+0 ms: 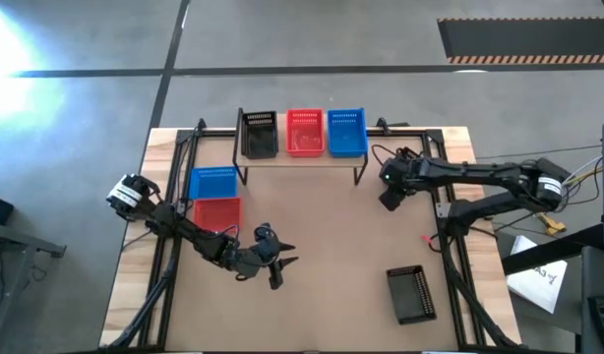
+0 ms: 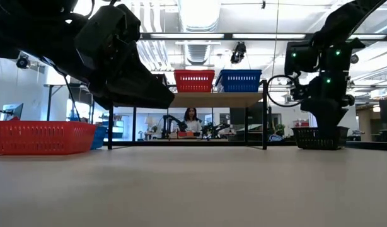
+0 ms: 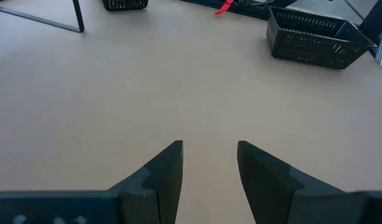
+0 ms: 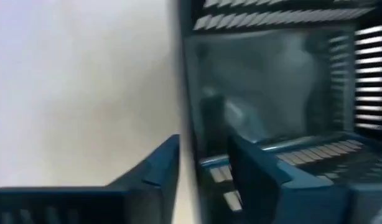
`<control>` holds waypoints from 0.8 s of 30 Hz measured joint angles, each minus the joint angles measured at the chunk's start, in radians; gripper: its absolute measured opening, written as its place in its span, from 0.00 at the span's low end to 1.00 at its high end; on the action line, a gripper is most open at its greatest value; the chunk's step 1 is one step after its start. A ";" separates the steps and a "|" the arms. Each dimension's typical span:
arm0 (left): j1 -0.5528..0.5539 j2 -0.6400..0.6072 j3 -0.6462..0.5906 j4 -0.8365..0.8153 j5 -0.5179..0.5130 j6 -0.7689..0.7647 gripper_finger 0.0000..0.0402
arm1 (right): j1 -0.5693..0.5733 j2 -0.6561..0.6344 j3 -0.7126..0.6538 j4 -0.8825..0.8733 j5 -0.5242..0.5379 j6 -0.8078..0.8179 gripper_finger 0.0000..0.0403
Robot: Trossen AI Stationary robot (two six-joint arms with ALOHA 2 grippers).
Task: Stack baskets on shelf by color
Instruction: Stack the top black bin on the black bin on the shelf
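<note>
High view: the shelf point(image 1: 302, 160) stands at the far side of the surface point(image 1: 332, 256), carrying a black basket point(image 1: 259, 135), a red basket point(image 1: 304, 132) and a blue basket point(image 1: 346, 132) side by side. Left of the shelf, on the surface, lie a second blue basket point(image 1: 212, 183) and a second red basket point(image 1: 215, 213), touching end to end. A second black basket point(image 1: 411, 293) sits well apart, near the right front. The left end effector point(image 1: 278, 262) hangs over bare surface mid-front, fingers spread with nothing between them. The right end effector point(image 1: 389, 200) hangs just right of the shelf; its wrist view shows its fingers closing on the rim of a dark basket point(image 4: 272, 81).
</note>
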 joint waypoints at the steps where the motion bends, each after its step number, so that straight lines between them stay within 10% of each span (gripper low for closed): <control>1: 0.000 0.000 0.000 0.001 0.000 0.000 0.34 | 0.011 0.005 0.000 0.000 -0.017 -0.003 0.28; 7: -0.007 0.000 0.008 0.010 0.001 0.029 0.34 | 0.186 0.006 0.000 0.003 -0.119 0.070 0.04; 17: -0.083 -0.019 0.096 0.080 0.007 0.367 0.34 | 0.718 0.124 0.002 0.491 -0.101 0.314 0.03; 24: -0.082 -0.021 0.162 0.014 0.080 0.553 0.34 | 0.812 0.393 0.189 0.682 -0.037 0.237 0.03</control>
